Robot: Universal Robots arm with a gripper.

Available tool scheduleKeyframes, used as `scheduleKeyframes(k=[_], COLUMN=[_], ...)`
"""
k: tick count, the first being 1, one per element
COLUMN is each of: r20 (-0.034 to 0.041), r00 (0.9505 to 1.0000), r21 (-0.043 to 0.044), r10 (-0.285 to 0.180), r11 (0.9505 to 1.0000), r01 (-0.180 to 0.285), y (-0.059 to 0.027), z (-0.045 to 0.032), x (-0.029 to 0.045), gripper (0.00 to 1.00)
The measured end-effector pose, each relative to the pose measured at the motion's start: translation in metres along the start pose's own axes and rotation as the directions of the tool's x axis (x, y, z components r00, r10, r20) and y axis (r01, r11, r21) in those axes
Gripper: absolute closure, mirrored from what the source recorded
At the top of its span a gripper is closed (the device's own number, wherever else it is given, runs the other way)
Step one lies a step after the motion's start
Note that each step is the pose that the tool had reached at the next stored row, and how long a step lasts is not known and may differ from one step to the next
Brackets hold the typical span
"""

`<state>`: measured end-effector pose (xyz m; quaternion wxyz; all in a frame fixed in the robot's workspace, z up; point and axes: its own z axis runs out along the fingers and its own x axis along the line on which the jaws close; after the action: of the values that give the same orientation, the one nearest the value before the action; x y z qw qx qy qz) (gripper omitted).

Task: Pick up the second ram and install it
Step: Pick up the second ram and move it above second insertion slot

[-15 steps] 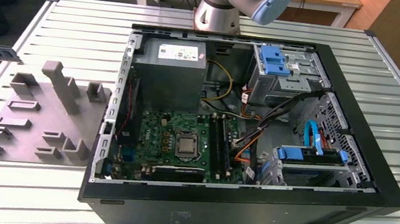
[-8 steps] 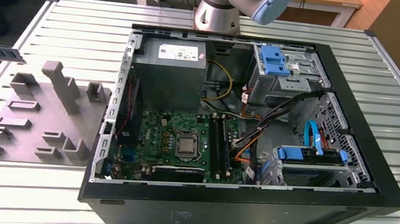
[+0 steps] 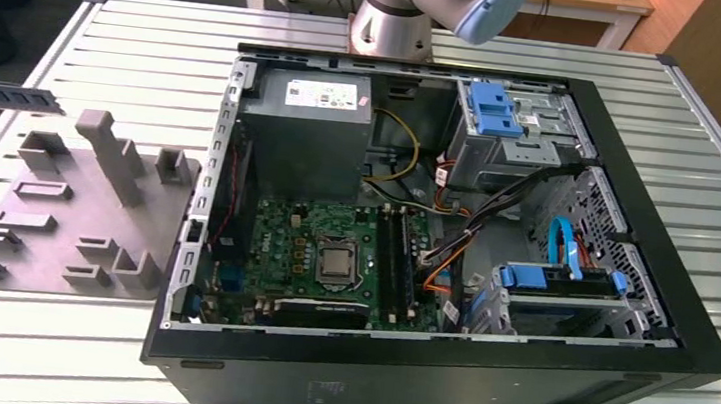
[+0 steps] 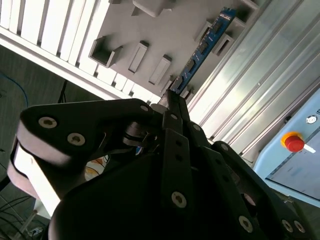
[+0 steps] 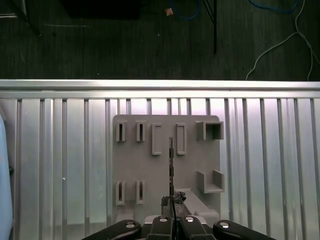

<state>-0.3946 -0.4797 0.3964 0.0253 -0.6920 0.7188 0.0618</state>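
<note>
Over the grey fixture (image 5: 150, 170), tool (image 5: 172, 201) was clamped on one end of the second ram (image 4: 202, 47). Jaws nearly together.

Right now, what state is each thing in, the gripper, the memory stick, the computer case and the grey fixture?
gripper: shut on the second ram.
second ram: held by one end, not in a slot.
computer case: on its side, panel off, insides exposed.
grey fixture: flat on the table.
</note>
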Motion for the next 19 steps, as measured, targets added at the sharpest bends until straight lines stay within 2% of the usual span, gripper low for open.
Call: scheduleKeyframes(k=[10, 19], r20=[-0.0001, 0.0], r00=[1.0, 1.0], r21=[-0.0002, -0.0004], r10=[0.0, 0.0], r11=[1.0, 1.0], r01=[0.0, 0.0], y=[-0.0243, -0.05], z=[-0.0012, -0.0022], x=[-0.001, -0.002], gripper=[0.88, 0.88])
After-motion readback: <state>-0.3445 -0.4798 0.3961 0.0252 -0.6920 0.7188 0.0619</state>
